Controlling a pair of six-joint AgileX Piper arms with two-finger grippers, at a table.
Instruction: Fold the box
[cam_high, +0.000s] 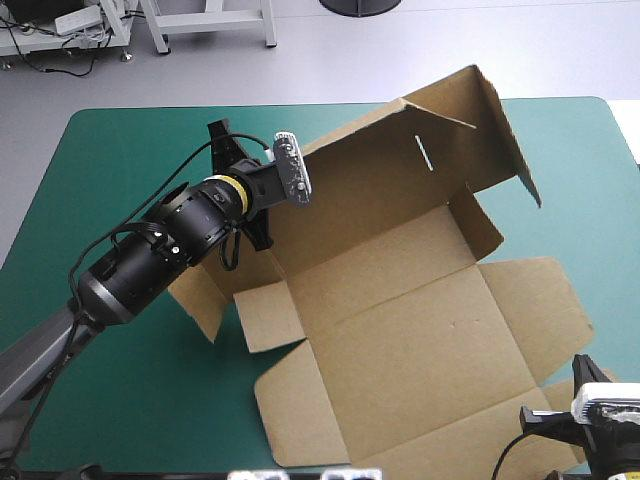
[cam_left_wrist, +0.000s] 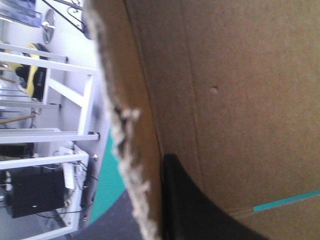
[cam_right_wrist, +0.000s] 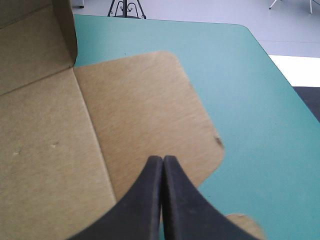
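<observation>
The box (cam_high: 400, 330) is a cut sheet of brown board. It is opened out over the middle and right of the table's teal-green cover (cam_high: 120, 160), between my two grippers. Its largest part, the base panel (cam_high: 420, 340), lies flat with straight creases around it, to the left of the right gripper. The far panel (cam_high: 370, 200) is tilted up off the cover along its crease. The side flap (cam_high: 505, 125) at the end farthest from the left gripper stands upright and bends round. A narrow slot (cam_high: 424, 152) is cut through the raised panel near its upper edge.

My left gripper (cam_high: 270, 200) is at the near end of that raised panel and is pinching the board. In the left wrist view one black finger (cam_left_wrist: 195, 210) lies flat against the board's face, touching it right beside the cut edge (cam_left_wrist: 127, 165). I cannot see the other finger, which is behind the sheet. The edge is pale and fuzzy where the layers are torn. The face ahead of the finger is matte and smooth, with a small dent (cam_left_wrist: 214, 90).

My right gripper (cam_right_wrist: 162, 160) has its fingers pressed together into one point with nothing between them. It is over a flat flap with a rounded corner (cam_right_wrist: 150, 100). A small dark nick (cam_right_wrist: 218, 141) marks that flap's edge just beside the tips. Bare cover lies beyond.
</observation>
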